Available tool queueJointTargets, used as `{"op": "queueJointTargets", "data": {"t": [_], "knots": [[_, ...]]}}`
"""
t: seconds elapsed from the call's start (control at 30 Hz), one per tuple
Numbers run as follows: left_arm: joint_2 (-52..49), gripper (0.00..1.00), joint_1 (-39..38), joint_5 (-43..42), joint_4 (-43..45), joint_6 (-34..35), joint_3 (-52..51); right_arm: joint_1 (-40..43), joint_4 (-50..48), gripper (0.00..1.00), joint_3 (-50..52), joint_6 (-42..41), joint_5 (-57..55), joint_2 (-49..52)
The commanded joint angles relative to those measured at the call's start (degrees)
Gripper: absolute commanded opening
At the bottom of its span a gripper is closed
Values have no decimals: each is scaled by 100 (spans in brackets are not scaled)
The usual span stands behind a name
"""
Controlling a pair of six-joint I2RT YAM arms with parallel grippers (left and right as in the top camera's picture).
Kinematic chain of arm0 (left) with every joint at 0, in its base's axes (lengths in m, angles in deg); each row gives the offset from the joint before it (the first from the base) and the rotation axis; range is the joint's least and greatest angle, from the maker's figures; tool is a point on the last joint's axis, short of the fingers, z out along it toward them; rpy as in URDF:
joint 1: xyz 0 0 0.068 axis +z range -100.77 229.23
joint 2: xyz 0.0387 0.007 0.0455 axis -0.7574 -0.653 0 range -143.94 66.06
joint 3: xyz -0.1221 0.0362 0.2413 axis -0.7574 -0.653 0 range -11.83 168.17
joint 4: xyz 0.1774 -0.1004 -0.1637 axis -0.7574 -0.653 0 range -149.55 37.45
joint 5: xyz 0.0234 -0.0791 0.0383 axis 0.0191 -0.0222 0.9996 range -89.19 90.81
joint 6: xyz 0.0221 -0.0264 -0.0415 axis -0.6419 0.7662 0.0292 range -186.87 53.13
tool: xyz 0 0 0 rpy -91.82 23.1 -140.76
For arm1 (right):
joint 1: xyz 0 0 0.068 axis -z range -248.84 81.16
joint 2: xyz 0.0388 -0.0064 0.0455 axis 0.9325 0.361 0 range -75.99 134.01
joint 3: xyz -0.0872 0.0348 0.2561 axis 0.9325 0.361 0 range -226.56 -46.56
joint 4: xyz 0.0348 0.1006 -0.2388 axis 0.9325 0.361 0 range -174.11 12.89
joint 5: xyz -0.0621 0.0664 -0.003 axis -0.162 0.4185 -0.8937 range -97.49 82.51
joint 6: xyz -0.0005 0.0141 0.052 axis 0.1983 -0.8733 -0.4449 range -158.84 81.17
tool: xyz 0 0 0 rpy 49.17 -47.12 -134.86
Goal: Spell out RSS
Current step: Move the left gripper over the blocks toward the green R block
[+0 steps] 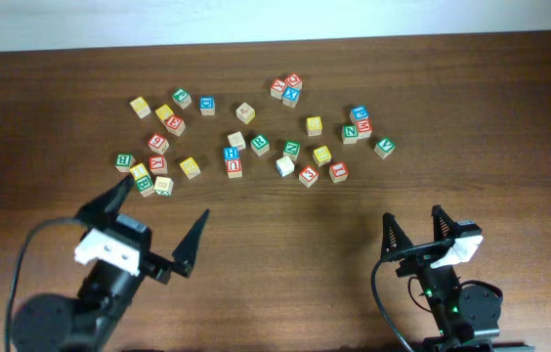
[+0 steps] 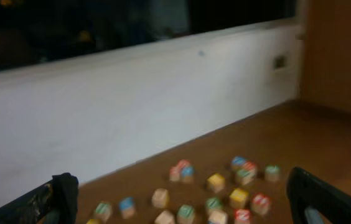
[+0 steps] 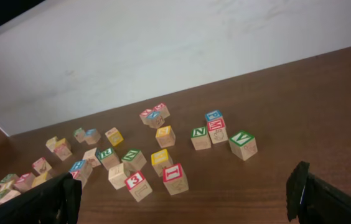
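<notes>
R cube (image 1: 259, 145): green-edged, sits mid-scatter, flat on the table (image 1: 285, 264), letter face up, readable from the right wrist view. A green N (image 1: 292, 150) is just to its right, a lookalike to avoid. The S cubes should be yellow-edged. Two yellow cubes (image 1: 321, 154) (image 1: 314, 125) lie right of the N, one nearer and one farther, and more yellow ones sit in the left cluster (image 1: 163, 147). Their faces are too pale and small to read, so I cannot tell which carry S. All cubes lie loose in a band across the far half of the table, some touching, a few side by side at the far centre (image 1: 286, 89). No order shows yet, and no word is begun. The near strip of table is bare wood, the likely place for the row. Left gripper (image 1: 156, 220) hangs near-left, fingers spread as wide as they go, nothing between them, its far fingertip close by the left cluster. Right gripper (image 1: 414, 233) is near-right, also fully spread and empty, well apart from every cube. Both wrists are angled toward the scatter, which reads as a look-and-choose stance. Judgement: R goes first, and it is hemmed in by neighbours, so a finger could nudge the N.
</notes>
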Motion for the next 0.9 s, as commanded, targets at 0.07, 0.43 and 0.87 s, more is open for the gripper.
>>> {"op": "queueJointTargets", "data": {"t": [0.07, 0.43, 0.87], "knots": [[-393, 99, -20, -920, 149, -195, 745, -37, 26, 98, 26, -9, 90, -9], [-1862, 99, -20, -452, -2306, -195, 3204, -37, 28, 98, 26, -9, 90, -9], [-2199, 99, -20, -658, -2951, 179, 3547, -37, 26, 98, 26, -9, 90, -9]]}}
